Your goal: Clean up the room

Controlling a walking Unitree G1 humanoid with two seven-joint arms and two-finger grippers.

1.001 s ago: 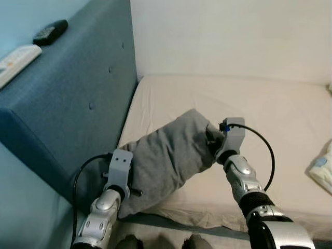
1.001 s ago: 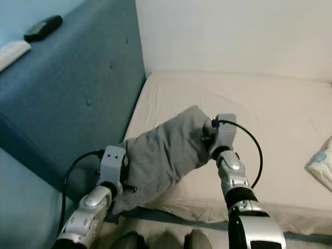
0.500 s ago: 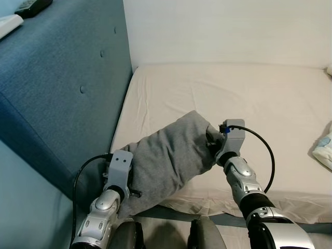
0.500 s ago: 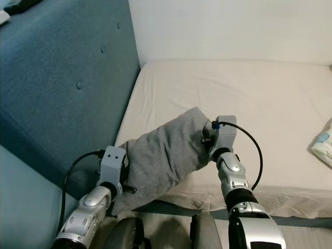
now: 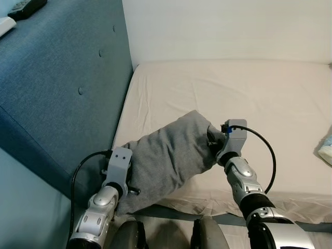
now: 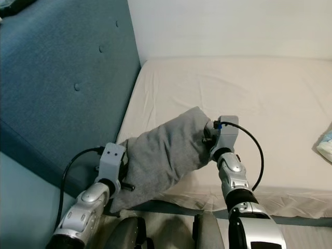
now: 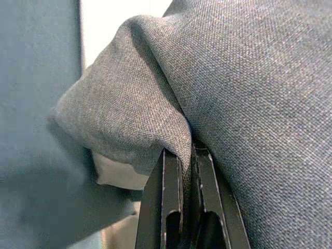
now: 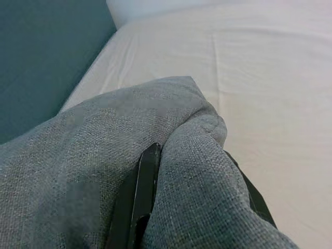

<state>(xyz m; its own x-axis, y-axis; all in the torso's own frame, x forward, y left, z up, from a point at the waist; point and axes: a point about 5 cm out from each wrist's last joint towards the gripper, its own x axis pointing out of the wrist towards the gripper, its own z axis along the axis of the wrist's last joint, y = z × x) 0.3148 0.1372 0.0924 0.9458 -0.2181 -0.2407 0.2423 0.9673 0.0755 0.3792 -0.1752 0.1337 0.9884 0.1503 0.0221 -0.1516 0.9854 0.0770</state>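
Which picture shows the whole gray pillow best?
The left eye view: the whole gray pillow shows there, held above the near edge of the bed between both arms. The right eye view is much the same. The left wrist view shows a pinched corner; the right wrist view shows fabric bunched over black fingers.

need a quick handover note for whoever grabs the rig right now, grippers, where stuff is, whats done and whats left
Left gripper: jaws shut on one end of the grey pillow, near the blue headboard.
Right gripper: jaws shut on the pillow's other end, out over the mattress.
Pillow: held between both arms above the near edge of the bed, tilted, left end lower.
Done: pillow gripped by both grippers.
Left: set the pillow down, probably by the headboard, then release. A white item lies at the mattress's right edge; too cut off to identify.
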